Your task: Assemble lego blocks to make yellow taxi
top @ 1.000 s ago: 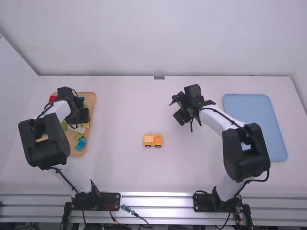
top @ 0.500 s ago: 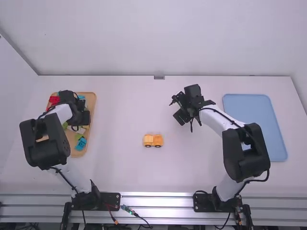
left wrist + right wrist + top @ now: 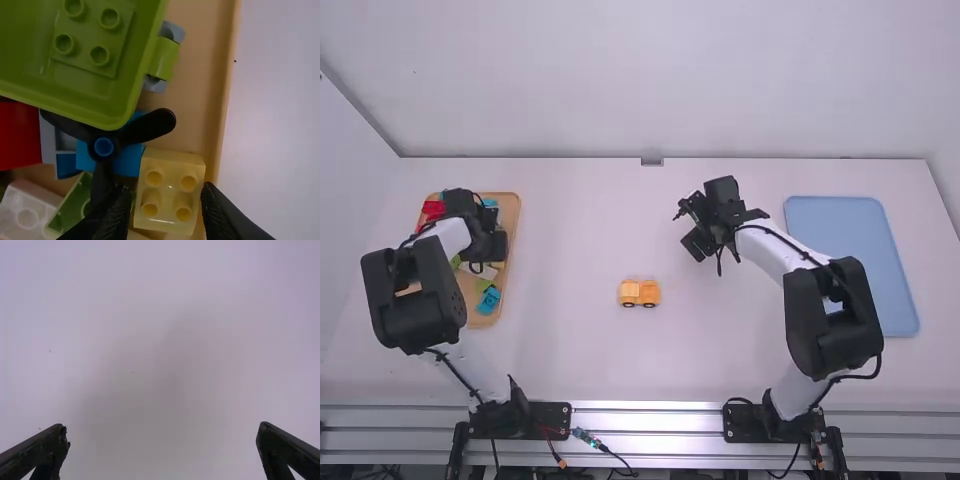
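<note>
The left gripper (image 3: pixel 490 246) is hovering over a wooden tray (image 3: pixel 516 217) near the table's left edge. Its fingers are standing apart on either side of a pale yellow block (image 3: pixel 168 192), whose four studs are facing up; whether they are touching it cannot be told. The block is lying near the tray's long right wall. Beside it are resting a blue block (image 3: pixel 130 160) and a black propeller (image 3: pixel 152 124); a green shell (image 3: pixel 85 82) and a red block (image 3: pixel 19 135) are also occupying the tray. The yellow wheeled assembly (image 3: pixel 640 292) is standing upright near the table's centre. The right gripper (image 3: pixel 687 230) is hanging beyond it, toward the far edge, fingers spread wide. A blue tray (image 3: pixel 850 260) is lying near the right edge.
</note>
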Tool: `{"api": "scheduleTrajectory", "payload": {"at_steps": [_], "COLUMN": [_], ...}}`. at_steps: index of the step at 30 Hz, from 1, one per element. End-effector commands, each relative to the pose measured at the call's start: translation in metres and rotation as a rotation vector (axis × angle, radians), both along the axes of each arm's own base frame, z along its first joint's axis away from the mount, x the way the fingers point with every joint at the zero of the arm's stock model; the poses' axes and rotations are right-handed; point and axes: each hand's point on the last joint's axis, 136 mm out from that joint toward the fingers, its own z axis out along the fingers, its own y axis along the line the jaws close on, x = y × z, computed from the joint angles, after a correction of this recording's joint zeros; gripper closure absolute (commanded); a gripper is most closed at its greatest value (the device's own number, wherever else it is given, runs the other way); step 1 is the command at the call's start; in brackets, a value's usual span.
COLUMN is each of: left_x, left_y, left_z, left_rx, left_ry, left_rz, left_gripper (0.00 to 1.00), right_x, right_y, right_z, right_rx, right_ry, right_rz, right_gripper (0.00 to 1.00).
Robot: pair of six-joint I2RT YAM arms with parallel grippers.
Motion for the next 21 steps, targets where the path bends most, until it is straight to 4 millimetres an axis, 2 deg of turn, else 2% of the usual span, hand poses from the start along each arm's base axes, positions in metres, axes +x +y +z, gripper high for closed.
{"api": "scheduleTrajectory", "payload": {"at_steps": [1,9,11,12,14,18,20,21], "left_x": [-0.009,-0.014,-0.014,-0.014,-0.015,-0.014,-0.014,-0.014], "left_y": [0.000,-0.002,-0.002,-0.002,-0.003,-0.002,-0.003,-0.002], "left_z": [-0.005,-0.007,-0.007,-0.007,-0.008,-0.013,-0.015,-0.015], "left_rx": [0.006,-0.002,-0.002,-0.003,-0.003,0.004,0.006,0.008], "left_ry": [0.026,0.049,0.047,0.049,0.047,0.030,0.025,0.022], "left_rz": [-0.023,-0.020,-0.021,-0.017,-0.018,-0.017,-0.018,-0.017], "left_gripper": [0.62,0.64,0.59,0.50,0.46,0.50,0.57,0.57], "right_x": [0.009,0.009,0.009,0.009,0.009,0.009,0.009,0.009], "right_y": [0.002,0.002,0.003,0.002,0.002,0.002,0.003,0.003], "right_z": [0.019,0.019,0.019,0.019,0.019,0.019,0.019,0.019], "right_rx": [0.018,0.018,0.018,0.018,0.018,0.018,0.018,0.018], "right_ry": [-0.044,-0.044,-0.043,-0.044,-0.044,-0.043,-0.044,-0.044], "right_rz": [-0.004,-0.005,-0.004,-0.004,-0.004,-0.005,-0.004,-0.004], "right_gripper": [0.01,0.01,0.01,0.01,0.01,0.01,0.01,0.01]}}
